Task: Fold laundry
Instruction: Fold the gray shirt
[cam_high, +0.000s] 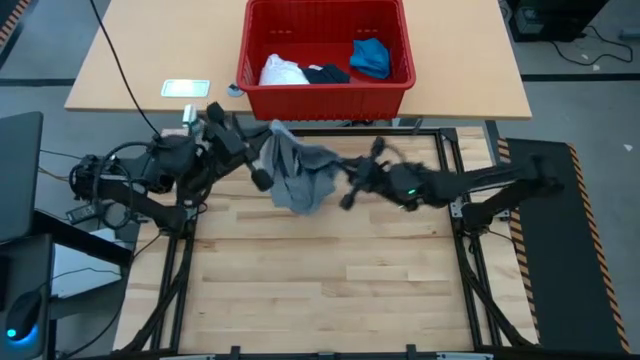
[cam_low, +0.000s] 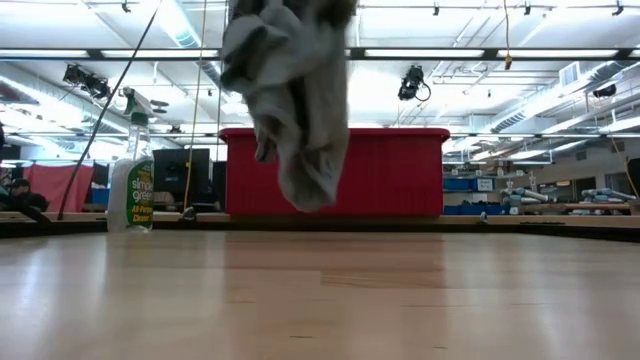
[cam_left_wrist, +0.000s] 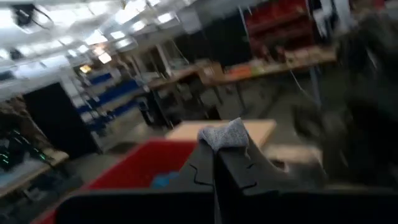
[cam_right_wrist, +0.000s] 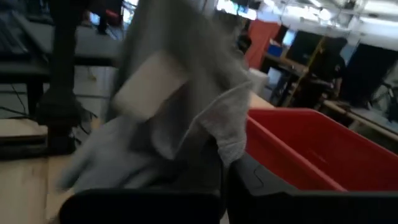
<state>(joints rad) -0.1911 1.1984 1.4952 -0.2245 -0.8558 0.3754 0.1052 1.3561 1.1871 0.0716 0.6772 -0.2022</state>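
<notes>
The grey T-shirt (cam_high: 300, 178) hangs bunched between my two grippers, above the far middle of the wooden table. In the low view, the T-shirt (cam_low: 295, 110) droops clear of the tabletop. My left gripper (cam_high: 268, 150) is shut on its left side and my right gripper (cam_high: 345, 172) on its right side. A white cloth (cam_high: 282, 72), a navy garment (cam_high: 327, 73) and a bright blue garment (cam_high: 370, 56) lie inside the red basket (cam_high: 325, 92). My left gripper pinches a small tuft of the T-shirt (cam_left_wrist: 225, 135) between its shut fingers (cam_left_wrist: 249, 171), and the tuft pokes out past the tips. The cloth is lifted clear of the table. My right gripper pinches a hemmed edge of the T-shirt (cam_right_wrist: 231, 144) between its shut fingers (cam_right_wrist: 261, 180). From there the cloth spreads away in slack folds, off the table.
The red basket stands on the lighter table beyond the far edge, seen in the low view as a red wall (cam_low: 400, 185). A spray bottle (cam_low: 132, 185) stands at the far left. The wooden tabletop (cam_high: 320, 280) stretches toward the near edge.
</notes>
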